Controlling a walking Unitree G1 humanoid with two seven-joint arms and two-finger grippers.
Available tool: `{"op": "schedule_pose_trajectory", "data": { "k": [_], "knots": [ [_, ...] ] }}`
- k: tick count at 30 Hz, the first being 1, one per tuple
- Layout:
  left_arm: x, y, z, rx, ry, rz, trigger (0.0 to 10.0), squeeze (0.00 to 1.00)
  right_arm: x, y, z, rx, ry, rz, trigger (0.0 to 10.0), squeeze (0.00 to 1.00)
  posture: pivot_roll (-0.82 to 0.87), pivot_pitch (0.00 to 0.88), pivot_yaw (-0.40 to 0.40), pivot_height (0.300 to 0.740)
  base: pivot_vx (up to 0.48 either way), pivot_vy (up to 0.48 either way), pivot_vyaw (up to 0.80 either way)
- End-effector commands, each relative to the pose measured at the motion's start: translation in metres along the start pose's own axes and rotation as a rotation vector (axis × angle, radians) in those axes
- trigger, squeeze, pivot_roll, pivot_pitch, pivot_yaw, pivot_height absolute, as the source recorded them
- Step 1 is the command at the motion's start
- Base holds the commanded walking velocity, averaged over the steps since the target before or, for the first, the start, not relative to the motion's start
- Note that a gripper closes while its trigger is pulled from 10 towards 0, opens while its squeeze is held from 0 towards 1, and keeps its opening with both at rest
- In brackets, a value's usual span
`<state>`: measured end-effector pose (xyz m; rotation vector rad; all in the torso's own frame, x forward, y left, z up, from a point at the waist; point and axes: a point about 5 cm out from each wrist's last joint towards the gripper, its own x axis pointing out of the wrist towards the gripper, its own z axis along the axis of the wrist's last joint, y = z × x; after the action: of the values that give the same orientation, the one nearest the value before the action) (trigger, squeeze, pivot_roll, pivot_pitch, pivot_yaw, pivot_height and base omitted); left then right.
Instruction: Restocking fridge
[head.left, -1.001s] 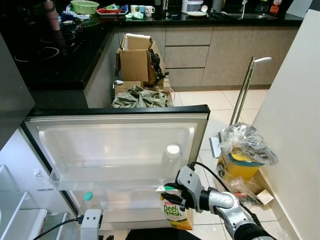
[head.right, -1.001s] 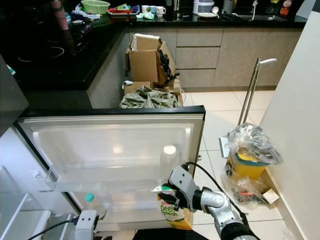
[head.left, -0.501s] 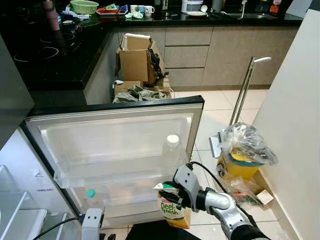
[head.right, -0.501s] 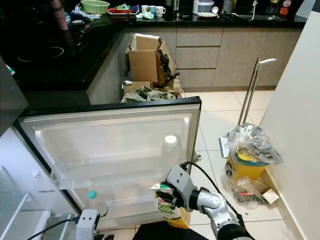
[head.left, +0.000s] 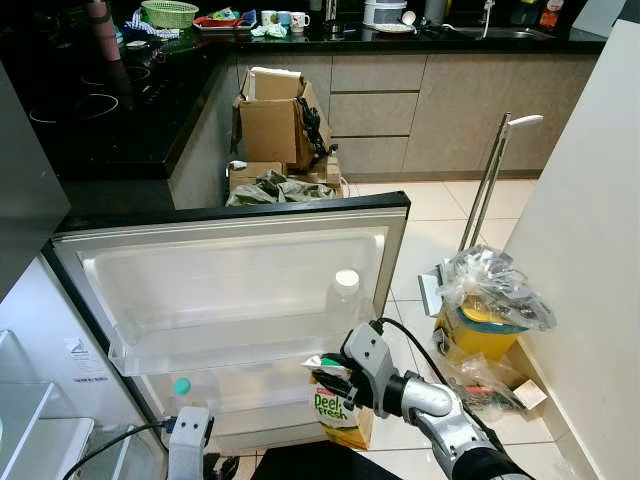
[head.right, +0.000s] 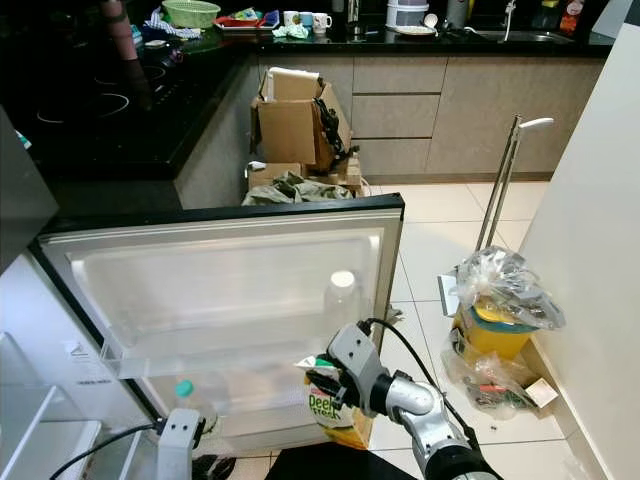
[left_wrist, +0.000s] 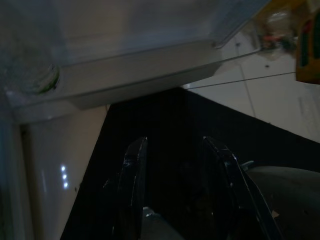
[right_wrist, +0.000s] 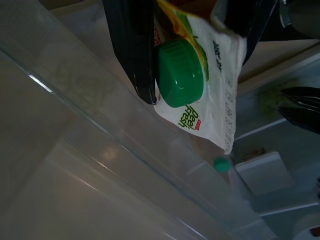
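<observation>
1. Juice carton (head.left: 338, 412) with a green cap (right_wrist: 181, 73) is clamped at its top by the right gripper (head.left: 334, 378), near the lower shelf of the open fridge door (head.left: 230, 285).
2. Left gripper (left_wrist: 177, 187) is held low on the left, its fingers parted around nothing.
3. Two bottles (head.left: 345, 305) are seen on the door shelves.

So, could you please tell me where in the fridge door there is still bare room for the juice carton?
The upper door shelf is bare from its left end up to the white-capped bottle at its right. The lower door shelf is free between the teal-capped bottle and the juice carton, held by the right gripper at its right end.
</observation>
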<state>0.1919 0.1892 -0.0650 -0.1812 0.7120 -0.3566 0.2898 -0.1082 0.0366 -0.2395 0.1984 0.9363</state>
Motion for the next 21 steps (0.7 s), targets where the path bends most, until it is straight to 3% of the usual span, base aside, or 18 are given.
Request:
{"op": "schedule_pose_trajectory", "data": {
  "k": [1,11,21],
  "knots": [
    [-0.008,0.014,0.008,0.018,-0.037,-0.008,10.0,0.00,0.001,-0.006,0.007,-0.011,-0.018,-0.018,10.0,0.00,-0.05,0.000,-0.011,0.720,0.000,0.000,0.00],
    [-0.030,0.040,0.030,0.101,-0.097,-0.128,10.0,0.00,-0.001,-0.009,0.007,-0.013,-0.018,-0.029,10.0,0.00,-0.05,0.000,-0.009,0.680,0.000,0.000,0.00],
    [-0.023,0.027,0.037,0.144,-0.113,-0.262,10.0,0.00,-0.002,-0.011,0.010,-0.009,-0.031,-0.041,10.0,0.00,-0.04,0.000,-0.007,0.635,0.000,0.000,0.00]
  ]
}}
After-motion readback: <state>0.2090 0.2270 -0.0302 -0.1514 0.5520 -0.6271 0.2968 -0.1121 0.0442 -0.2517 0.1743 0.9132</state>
